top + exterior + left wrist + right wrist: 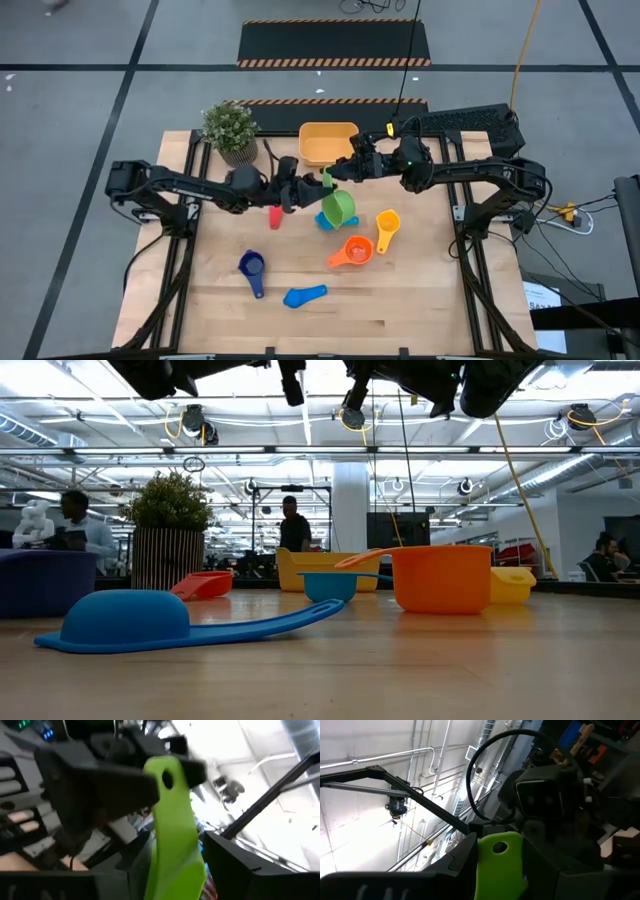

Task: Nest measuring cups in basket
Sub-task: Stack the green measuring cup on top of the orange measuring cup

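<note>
Above the wooden bench (400,310), the right pincer (340,172) clamps the green cup's (338,208) flat, holed plastic handle, and the left pincer is closing around it.

The green cup (338,206) hangs above the counter, handle up, apparently with a light blue cup (325,221) under it. The red cup (275,216) lies left of it; yellow (387,229) and orange (352,251) cups lie right. The dark blue (252,269) and another light blue cup (304,295) lie nearer. The orange-yellow basket (326,143) sits behind.

green cup (338,207), orange-yellow basket (322,131) (plain), striped plant pot (166,558)
</note>
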`<state>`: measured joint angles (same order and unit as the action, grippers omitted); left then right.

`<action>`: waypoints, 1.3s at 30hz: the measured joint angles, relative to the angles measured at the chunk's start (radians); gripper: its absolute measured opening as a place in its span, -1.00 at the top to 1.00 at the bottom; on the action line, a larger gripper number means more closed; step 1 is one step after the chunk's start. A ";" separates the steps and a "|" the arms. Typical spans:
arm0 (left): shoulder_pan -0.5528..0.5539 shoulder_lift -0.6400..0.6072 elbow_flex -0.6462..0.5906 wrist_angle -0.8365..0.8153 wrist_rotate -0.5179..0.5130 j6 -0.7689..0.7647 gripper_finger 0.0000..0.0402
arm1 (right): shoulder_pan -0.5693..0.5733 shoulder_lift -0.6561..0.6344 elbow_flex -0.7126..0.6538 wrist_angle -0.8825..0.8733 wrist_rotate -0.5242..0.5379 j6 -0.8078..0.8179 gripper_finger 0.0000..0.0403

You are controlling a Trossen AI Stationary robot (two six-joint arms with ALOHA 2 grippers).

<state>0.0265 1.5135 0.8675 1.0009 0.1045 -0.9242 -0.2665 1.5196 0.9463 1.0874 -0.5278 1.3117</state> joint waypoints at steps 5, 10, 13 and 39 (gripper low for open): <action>0.006 0.024 0.008 0.042 0.007 0.040 0.37 | 0.000 0.000 0.000 -0.001 -0.002 -0.007 0.40; 0.026 0.027 0.007 0.074 0.047 0.049 0.74 | 0.000 -0.001 0.001 0.000 0.000 -0.025 0.40; 0.037 0.027 0.007 0.078 0.080 0.040 0.94 | -0.001 -0.001 0.001 -0.003 0.005 -0.041 0.40; 0.039 0.015 0.007 0.110 -0.436 0.097 0.97 | -0.082 -0.429 0.000 -0.811 0.191 -0.354 -0.22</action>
<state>0.0658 1.5287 0.8745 1.1104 -0.3317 -0.8270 -0.3487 1.0904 0.9459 0.2765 -0.3367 0.9576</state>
